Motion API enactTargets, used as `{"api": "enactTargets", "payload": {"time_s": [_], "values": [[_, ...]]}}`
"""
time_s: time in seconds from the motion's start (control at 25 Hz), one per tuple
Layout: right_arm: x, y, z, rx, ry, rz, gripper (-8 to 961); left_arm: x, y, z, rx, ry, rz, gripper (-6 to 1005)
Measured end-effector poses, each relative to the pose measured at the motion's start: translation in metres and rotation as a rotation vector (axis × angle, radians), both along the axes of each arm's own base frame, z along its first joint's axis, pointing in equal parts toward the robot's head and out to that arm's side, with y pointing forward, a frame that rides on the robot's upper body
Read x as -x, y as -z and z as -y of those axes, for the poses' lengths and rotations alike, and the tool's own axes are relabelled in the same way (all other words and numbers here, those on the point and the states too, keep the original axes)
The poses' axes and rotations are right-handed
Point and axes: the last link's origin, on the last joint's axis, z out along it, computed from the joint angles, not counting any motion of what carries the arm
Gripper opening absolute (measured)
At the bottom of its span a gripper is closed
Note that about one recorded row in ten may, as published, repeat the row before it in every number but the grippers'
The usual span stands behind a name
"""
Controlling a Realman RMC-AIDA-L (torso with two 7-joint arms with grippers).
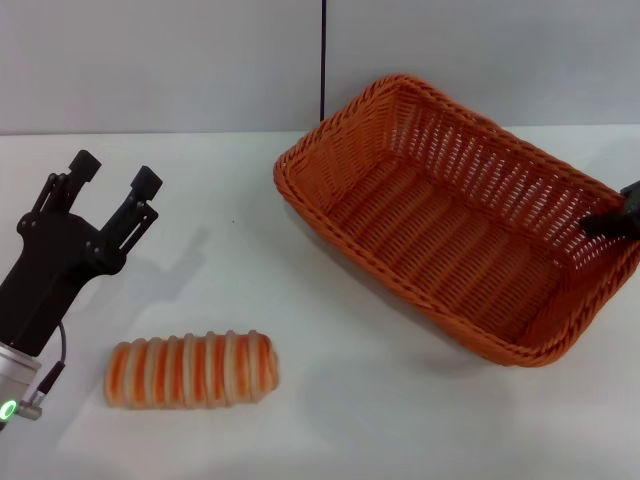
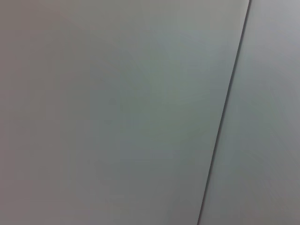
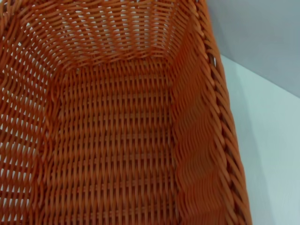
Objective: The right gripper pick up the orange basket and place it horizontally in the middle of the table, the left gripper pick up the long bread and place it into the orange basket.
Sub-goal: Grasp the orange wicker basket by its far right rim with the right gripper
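Observation:
The orange basket (image 1: pixel 455 215) sits at the right of the table (image 1: pixel 350 410), turned diagonally and seemingly tipped up, with a shadow under its near left side. Only a dark finger tip of the right gripper (image 1: pixel 612 220) shows, clamped at the basket's right rim. The right wrist view looks down into the basket's (image 3: pixel 112 140) woven, empty inside. The long bread (image 1: pixel 192 369), striped orange and cream, lies on the table at the front left. The left gripper (image 1: pixel 115 172) hovers open behind the bread, holding nothing.
A grey wall (image 1: pixel 160 60) with a dark vertical seam (image 1: pixel 323 60) stands behind the table. The left wrist view shows only that wall and seam (image 2: pixel 225 117). Bare white tabletop lies between the bread and the basket.

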Motion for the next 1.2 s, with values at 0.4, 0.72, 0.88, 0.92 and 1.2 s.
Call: {"api": "enactTargets", "payload": {"time_s": [0.4, 0.72, 0.88, 0.92, 1.2], "values": [[0.005, -0.009, 0.003, -0.025, -0.067, -0.059, 199, 0.0, 0.0, 0.0, 0.001, -0.001, -0.001, 804], [0.02, -0.035, 0.02, -0.086, -0.198, -0.215, 193, 0.0, -0.001, -0.002, -0.003, 0.002, -0.003, 802], [0.025, -0.052, 0.026, -0.123, -0.275, -0.235, 183, -0.001, -0.001, -0.004, -0.005, 0.007, -0.002, 800], [0.027, -0.055, 0.027, -0.126, -0.291, -0.235, 180, -0.002, -0.001, -0.005, -0.005, 0.01, -0.002, 800], [0.047, -0.077, 0.029, -0.075, -0.418, -0.207, 181, -0.004, -0.002, -0.009, -0.003, 0.014, 0.008, 798]]}}
